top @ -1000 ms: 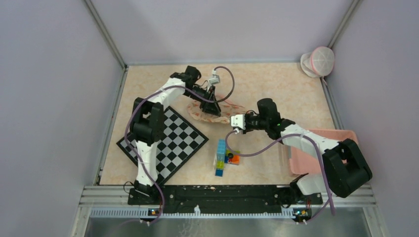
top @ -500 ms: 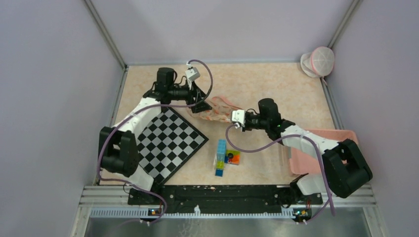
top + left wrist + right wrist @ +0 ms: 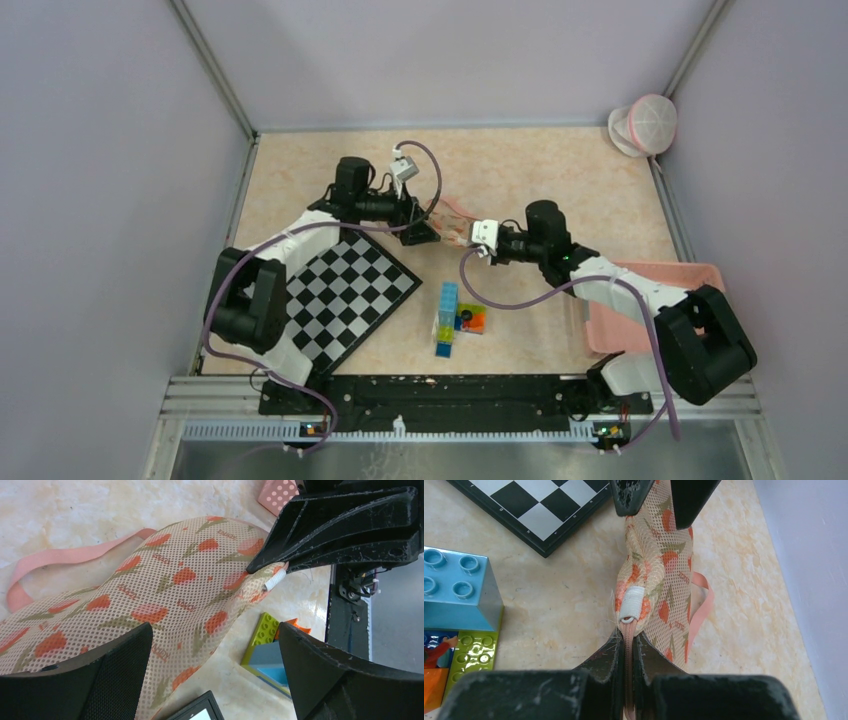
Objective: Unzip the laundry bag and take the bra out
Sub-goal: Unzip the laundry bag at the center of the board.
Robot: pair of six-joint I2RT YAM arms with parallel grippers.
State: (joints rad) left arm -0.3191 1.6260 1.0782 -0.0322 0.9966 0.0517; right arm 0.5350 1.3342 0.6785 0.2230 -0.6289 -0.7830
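Right gripper [image 3: 626, 640] is pinching the zipper end [image 3: 629, 611] of the limp, light mesh laundry bag [image 3: 659, 580], while wide-open left gripper [image 3: 215, 630] is straddling fabric it should probably pinch.

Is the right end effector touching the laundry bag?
Touching. Right wrist view: right end effector pinched shut on the zipper edge of the laundry bag.

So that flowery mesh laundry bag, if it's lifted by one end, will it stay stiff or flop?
Probably floppy: the laundry bag is thin mesh, creased and bent where the right gripper pinches its zipper end. Likely light, being open netting over a soft bulge. Its loose pink strap would probably trail and might snag.
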